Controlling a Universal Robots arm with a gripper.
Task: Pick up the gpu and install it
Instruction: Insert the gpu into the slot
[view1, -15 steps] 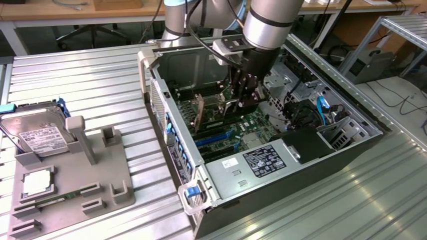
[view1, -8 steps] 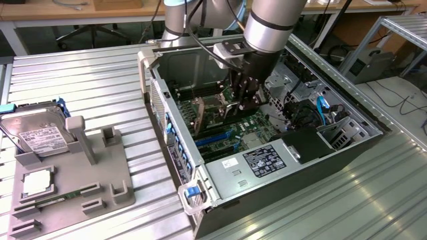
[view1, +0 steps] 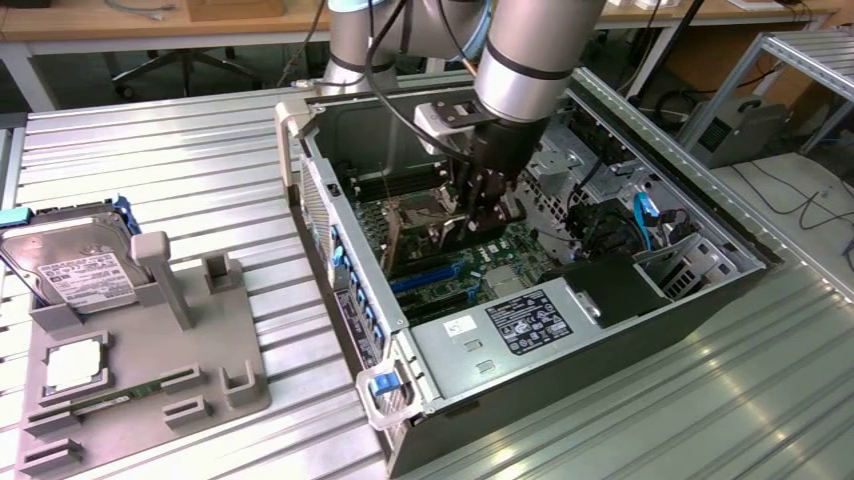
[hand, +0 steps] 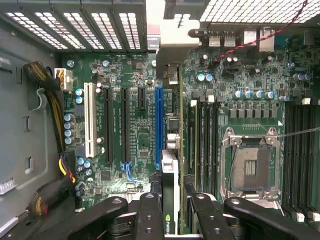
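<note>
Wrist view has the pincer (hand: 175, 202) clenched on the gpu (hand: 170, 175), held edge-down inside the computer case (hand: 25, 150) just beside the motherboard's blue slot (hand: 159, 125); likely light, stiff and fragile, it seems best gripped by its upper edge.

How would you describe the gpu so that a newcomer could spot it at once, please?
Find the open computer case on the slatted metal table, where the robot arm reaches down inside. There the claw grips the gpu edge-on over the motherboard, beside the blue slot. It is the thin black card with a silver bracket, unlike the fixed slots around it.
</note>
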